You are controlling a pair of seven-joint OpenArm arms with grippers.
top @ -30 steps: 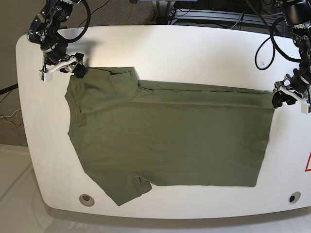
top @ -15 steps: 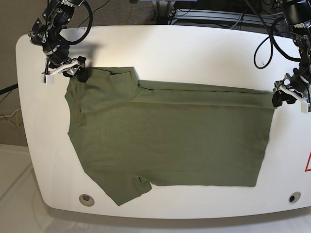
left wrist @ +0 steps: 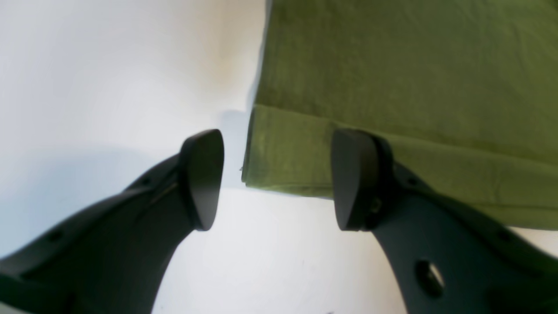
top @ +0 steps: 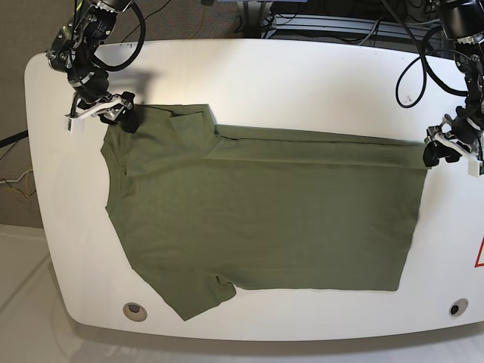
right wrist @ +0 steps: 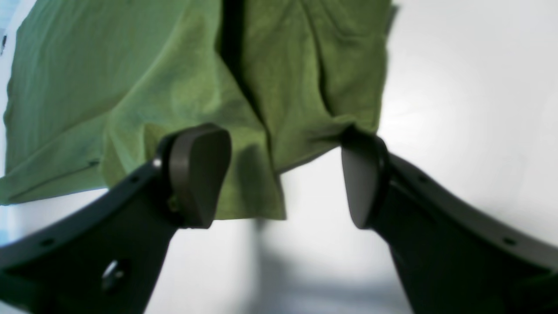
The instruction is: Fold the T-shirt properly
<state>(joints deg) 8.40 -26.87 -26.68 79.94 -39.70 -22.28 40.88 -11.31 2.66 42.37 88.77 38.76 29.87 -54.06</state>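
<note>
The olive-green T-shirt (top: pixel 265 212) lies flat on the white table (top: pixel 302 83), neck to the left, with its far edge folded over in a strip. My left gripper (top: pixel 442 151) is at the shirt's far right corner. In the left wrist view it (left wrist: pixel 277 183) is open, with the folded corner (left wrist: pixel 287 161) between the fingers and not pinched. My right gripper (top: pixel 113 113) is at the far left shoulder. In the right wrist view it (right wrist: pixel 281 179) is open, with bunched cloth (right wrist: pixel 279 109) between the fingers.
Two round holes sit in the table's front edge, one at the left (top: pixel 135 311) and one at the right (top: pixel 454 308). A red warning sticker (top: pixel 479 253) is at the right edge. Cables (top: pixel 412 72) hang at the back right.
My right gripper has turned and shifted slightly right and down onto the shirt's shoulder corner. The left gripper and the shirt have barely moved.
</note>
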